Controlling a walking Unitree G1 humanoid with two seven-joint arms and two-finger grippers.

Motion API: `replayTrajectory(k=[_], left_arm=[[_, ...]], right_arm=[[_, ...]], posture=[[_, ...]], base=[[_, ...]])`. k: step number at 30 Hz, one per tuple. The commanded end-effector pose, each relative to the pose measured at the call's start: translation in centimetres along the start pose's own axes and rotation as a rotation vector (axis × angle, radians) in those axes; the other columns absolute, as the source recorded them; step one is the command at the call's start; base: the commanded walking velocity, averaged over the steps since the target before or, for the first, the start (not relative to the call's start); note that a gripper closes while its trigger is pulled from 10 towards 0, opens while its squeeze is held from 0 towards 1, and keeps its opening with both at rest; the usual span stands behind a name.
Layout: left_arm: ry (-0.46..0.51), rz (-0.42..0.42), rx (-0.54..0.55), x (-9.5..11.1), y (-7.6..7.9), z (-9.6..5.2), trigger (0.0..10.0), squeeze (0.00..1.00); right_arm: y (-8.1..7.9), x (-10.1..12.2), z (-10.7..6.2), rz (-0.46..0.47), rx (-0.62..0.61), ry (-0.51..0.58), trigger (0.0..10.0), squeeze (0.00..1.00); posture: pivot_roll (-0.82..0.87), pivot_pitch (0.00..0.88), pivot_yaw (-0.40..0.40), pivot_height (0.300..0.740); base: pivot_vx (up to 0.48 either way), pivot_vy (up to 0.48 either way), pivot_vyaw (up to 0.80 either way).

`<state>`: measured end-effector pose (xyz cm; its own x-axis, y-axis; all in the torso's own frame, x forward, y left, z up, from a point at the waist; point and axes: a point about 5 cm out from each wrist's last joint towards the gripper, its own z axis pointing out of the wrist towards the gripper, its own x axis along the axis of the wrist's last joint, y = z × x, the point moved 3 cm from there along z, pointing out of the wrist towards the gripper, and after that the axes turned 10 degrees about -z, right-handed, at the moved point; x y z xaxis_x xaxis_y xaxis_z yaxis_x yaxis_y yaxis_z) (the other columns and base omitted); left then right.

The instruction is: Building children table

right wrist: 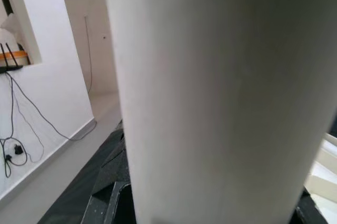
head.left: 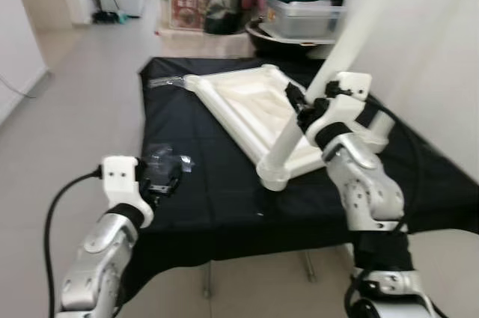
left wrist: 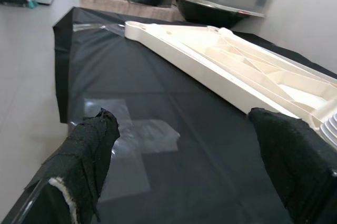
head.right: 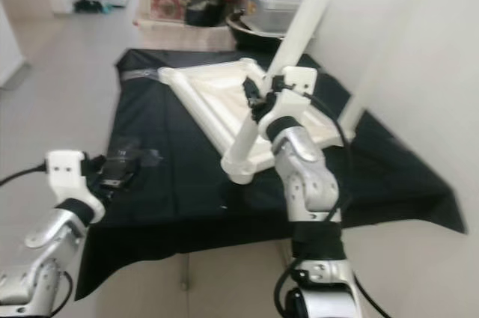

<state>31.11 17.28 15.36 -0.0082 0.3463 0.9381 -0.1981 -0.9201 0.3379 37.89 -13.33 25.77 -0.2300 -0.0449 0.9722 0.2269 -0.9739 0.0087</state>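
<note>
Left gripper (head.left: 166, 176): low over the near left edge of the table (head.left: 224, 206), which is covered in black cloth. Its fingers (left wrist: 89, 150) are spread wide with nothing between them, as the left wrist view shows.

Tape: strips of clear tape are stuck flat on the cloth just ahead of the left gripper.

Tabletop (head.left: 251, 108): the white plastic top of the children's table lies upside down in the middle of the black cloth, ribbed underside up, with round sockets at its corners.

Leg in hand (head.left: 299, 120): a white tube stands tilted in the near corner socket (head.left: 273, 176), leaning up and away to the right.

Right gripper (head.left: 303, 108): closed around that leg partway up; the right wrist view has the tube pressed right against the camera.

Second leg (head.right: 382, 56): another pale tube rises at the far right side of the top. Whether it is seated I cannot tell.

Progress: early to middle, by my judgement. One leg is going into its socket and is not yet upright.

Left to do: likely straighten and seat this leg, fit the remaining corners, then turn the piece over.
</note>
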Motion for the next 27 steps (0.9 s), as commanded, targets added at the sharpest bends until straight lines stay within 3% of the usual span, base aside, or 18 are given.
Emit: replayTrajectory(k=[1, 4, 13, 24, 27], left_arm=[[0.003, -0.013, -0.019, 0.08, 0.32, 0.28, 10.0, 0.00], [0.005, -0.015, -0.025, 0.23, 0.42, 0.34, 10.0, 0.00], [0.010, -0.005, -0.035, 0.42, 0.58, 0.58, 10.0, 0.00], [0.004, 0.006, -0.032, 0.13, 0.78, 0.52, 10.0, 0.00], [-0.006, 0.014, -0.039, -0.20, 0.98, 0.38, 10.0, 0.00]], right_arm=[[0.68, 0.57, -0.06, 0.005, -0.023, 0.028, 10.0, 0.00], [0.73, 0.66, -0.09, 0.000, -0.029, 0.033, 10.0, 0.00], [0.60, 0.67, -0.10, -0.024, -0.032, 0.039, 10.0, 0.00], [0.76, 0.98, 0.09, -0.060, -0.001, 0.047, 10.0, 0.00], [0.67, 1.45, 0.17, -0.076, 0.064, 0.057, 10.0, 0.00]], posture=[[0.05, 0.000, -0.079, 0.740], [0.05, 0.000, -0.079, 0.740], [0.05, 0.000, -0.076, 0.740], [0.05, 0.000, -0.079, 0.740], [0.05, 0.000, -0.080, 0.740]], base=[[0.244, 0.000, -0.80], [0.290, 0.000, -0.80], [0.356, 0.000, 0.00], [0.000, 0.000, 0.00], [0.000, 0.000, 0.00]])
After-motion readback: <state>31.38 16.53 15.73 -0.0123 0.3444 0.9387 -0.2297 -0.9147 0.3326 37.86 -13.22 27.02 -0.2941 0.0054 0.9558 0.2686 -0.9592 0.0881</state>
